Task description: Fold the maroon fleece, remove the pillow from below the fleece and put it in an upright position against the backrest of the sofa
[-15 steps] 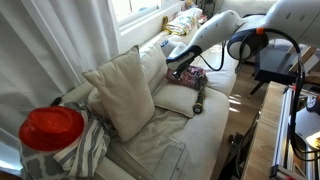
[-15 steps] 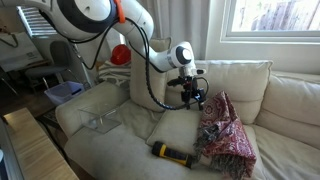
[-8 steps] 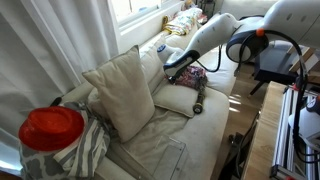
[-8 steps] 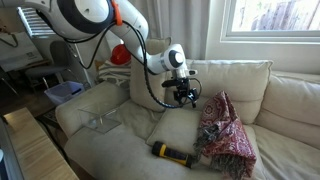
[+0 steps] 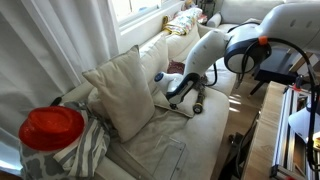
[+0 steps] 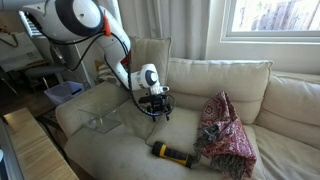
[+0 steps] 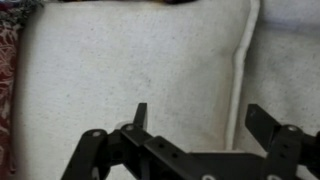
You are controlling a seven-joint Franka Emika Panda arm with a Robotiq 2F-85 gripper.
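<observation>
- The backrest of the sofa point(image 6: 235, 78) runs along 12 o'clock in an exterior view. It is cream and wrinkled, and it is where the pillow must end up standing.
- The larger pillow point(image 5: 112, 88) leans upright at the 9 o'clock end of the seat. It is plumper than my target and I leave it alone.
- The pillow point(image 6: 180, 128) lies flat on the seat cushion and is uncovered. In the wrist view its off-white face fills nearly everything, and its piped edge point(image 7: 238, 70) runs down at 2 o'clock.
- I judge it light and very soft, so it should sag when lifted from one side.
- My choice is to take it at a corner or along the piped edge, biting deep enough to trap stuffing and not just the cover.
- The matching fabrics may drag on each other, so I would lift the pillow before swinging it back.
- The maroon fleece point(image 6: 226, 130) sits bunched at 3 o'clock of the pillow and is off it. A sliver of it shows at 9 o'clock in the wrist view point(image 7: 8, 60). It looks limp and weightless.
- The gripper point(image 6: 155, 108) hangs over the pillow's 10 o'clock corner. Its fingers point(image 7: 140, 116) are spread wide with only fabric showing between them and nothing pinched.
- A yellow-and-black flashlight point(image 6: 165, 152) lies at 6 o'clock of the pillow, near its front edge. I judge it could roll if the pillow drags.
</observation>
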